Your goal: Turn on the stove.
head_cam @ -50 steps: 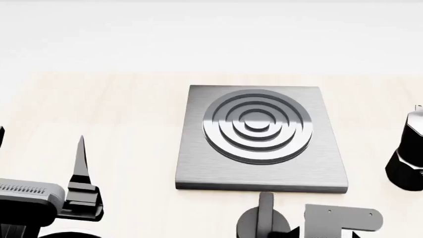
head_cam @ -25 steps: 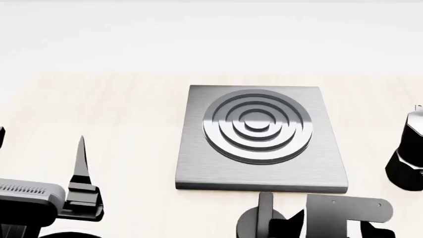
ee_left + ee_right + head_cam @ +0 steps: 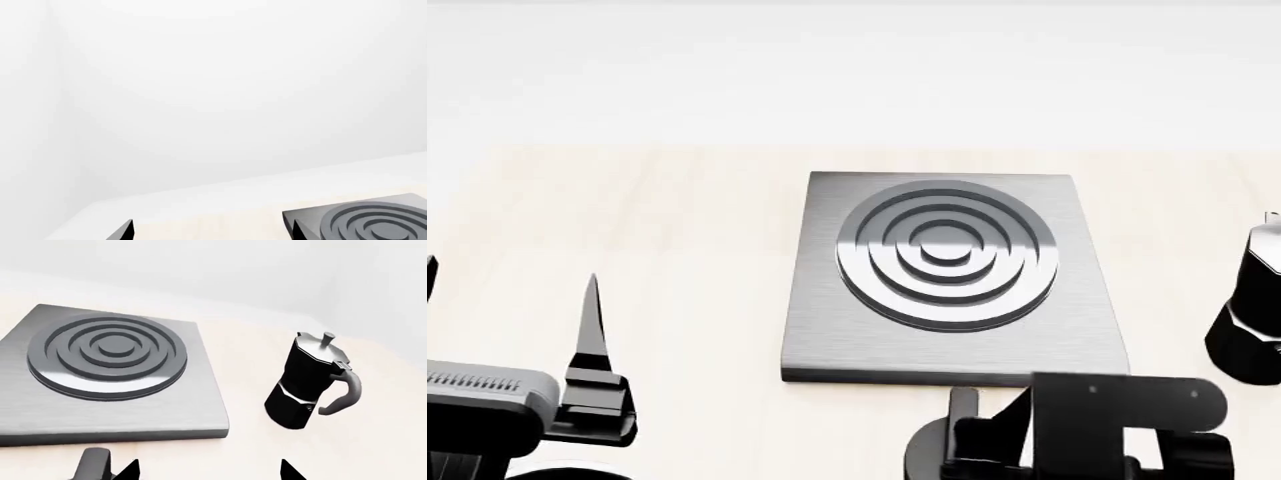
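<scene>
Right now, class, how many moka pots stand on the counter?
1. The moka pot stands upright to the right of the stove, apart from it. More could sit outside the views.

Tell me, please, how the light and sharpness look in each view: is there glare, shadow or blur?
Head view: sharp, even light; soft sheen on the stove, the far background washed white. Left wrist view: mostly blank white, only a stove corner visible. Right wrist view: crisp; highlights on the moka pot, almost no cast shadows.
</scene>
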